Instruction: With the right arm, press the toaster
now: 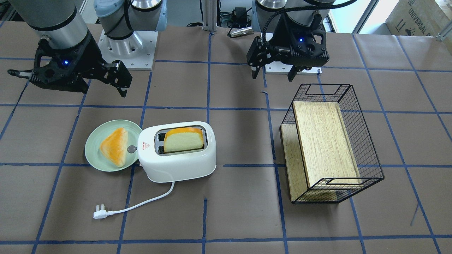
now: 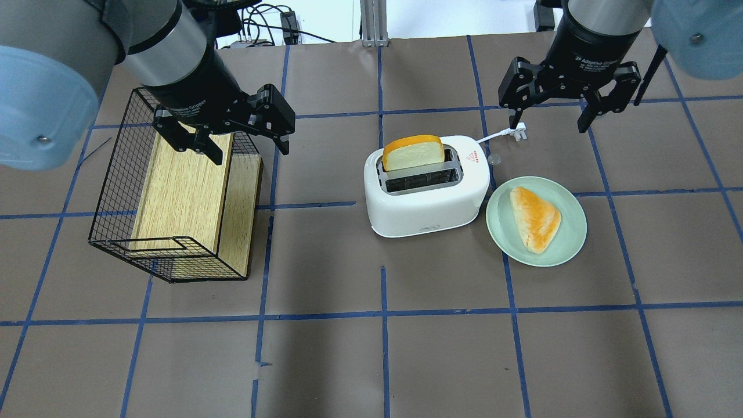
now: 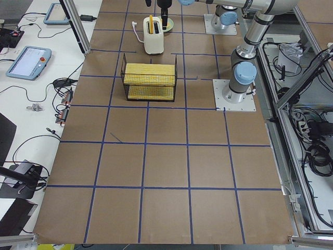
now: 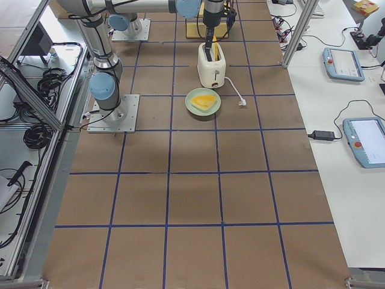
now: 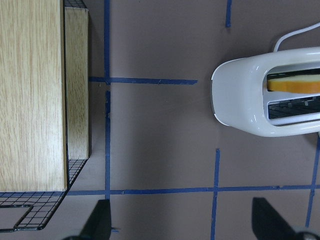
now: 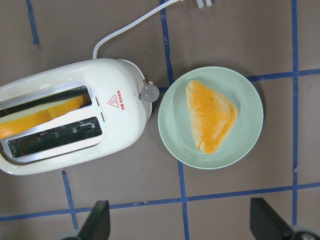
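The white toaster point(image 1: 180, 165) stands mid-table with a bread slice point(image 1: 183, 141) upright in one slot. It also shows in the overhead view point(image 2: 429, 215) and the right wrist view point(image 6: 125, 130). Its silver lever knob point(image 1: 131, 149) point(image 6: 149, 91) sits at the end facing the pale green plate point(image 1: 93, 155). My right gripper point(image 2: 548, 119) point(image 1: 102, 88) is open and empty. It hangs above the table beyond the toaster's knob end, apart from it. My left gripper point(image 2: 246, 148) point(image 1: 274, 74) is open and empty over the bare table between the wire basket and the toaster.
The plate point(image 2: 574, 232) holds a triangular piece of bread point(image 2: 535, 217) right beside the knob. The toaster's cord ends in a plug point(image 2: 518, 132) on the far side of the toaster. A black wire basket point(image 2: 116, 174) holding a wooden box lies on my left side.
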